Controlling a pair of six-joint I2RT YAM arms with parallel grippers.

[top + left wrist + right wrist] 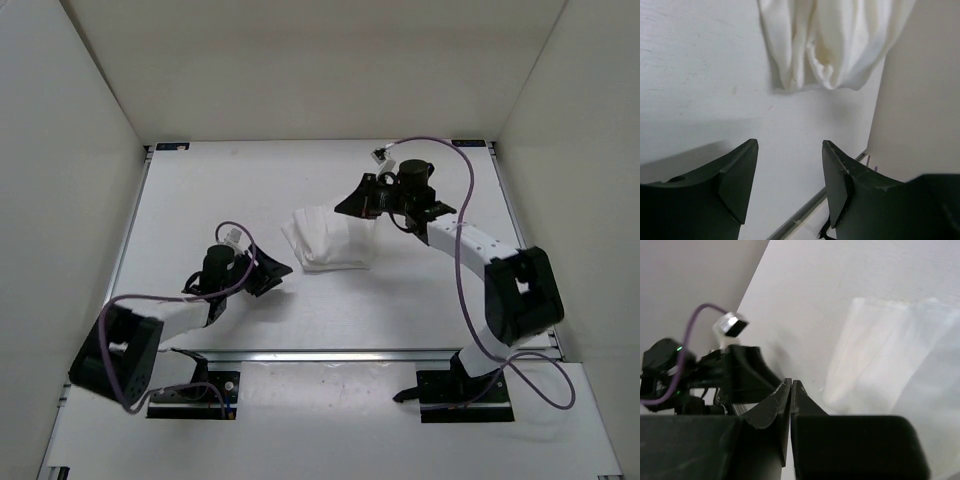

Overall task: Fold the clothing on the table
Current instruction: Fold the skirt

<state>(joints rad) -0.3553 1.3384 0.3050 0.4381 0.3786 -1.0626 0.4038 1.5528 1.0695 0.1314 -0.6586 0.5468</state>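
We are working over the white table, and the clothing is lying close to its middle. The garment is sitting as a compact, layered white bundle, with rounded folded ends showing in the left wrist view.

The left gripper is hovering just off the bundle at its 8 o'clock, pointing toward it but apart from it. Its jaws are standing wide with nothing between them. The right gripper is sitting at the bundle's 1 o'clock, over or right beside the far edge. Its jaws are pressed together, and in its own wrist view we are seeing no cloth between the tips.

We are judging that one fold is already made and that neither arm is holding the fabric, so we are between folds or close to finishing.

If another fold is wanted, the next move is asking the left gripper to reach the 8 o'clock edge, pinch all the layers and carry them toward 2 o'clock. The right gripper is needing to part its jaws before it can take hold.
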